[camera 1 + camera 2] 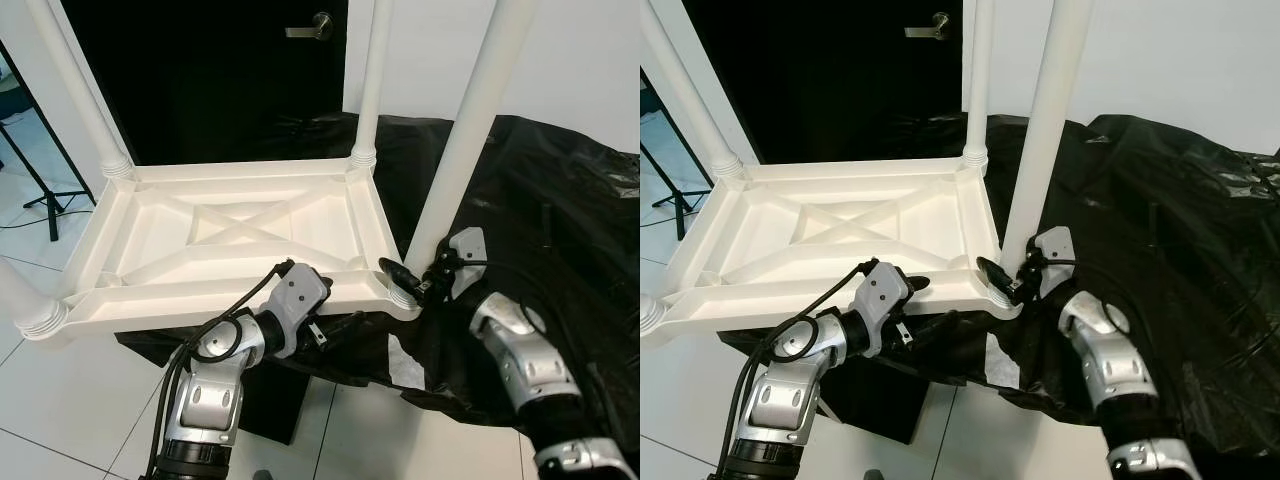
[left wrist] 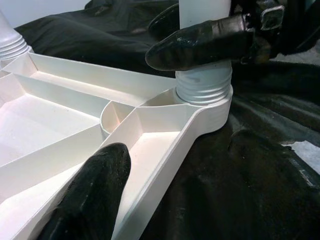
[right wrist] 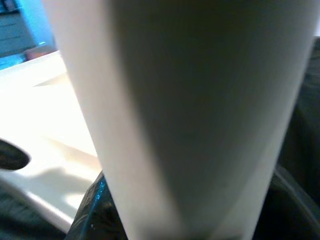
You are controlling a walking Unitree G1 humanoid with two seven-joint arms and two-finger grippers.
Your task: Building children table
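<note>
Tabletop (image 1: 230, 235), white plastic, lies upside down on black sheeting (image 1: 560, 220), ribbed underside up, with legs standing at its corners. Near-right leg (image 1: 465, 130) sits in its corner socket (image 2: 205, 92). Right gripper (image 1: 410, 280) is clamped on this leg just above the threaded collar, one black finger (image 2: 200, 42) wrapped across its front. Left gripper (image 1: 335, 325) rests at the tabletop's near edge, one finger (image 2: 92, 195) lying inside the frame; its spread cannot be determined. Black door (image 1: 200, 70) stands behind.
</note>
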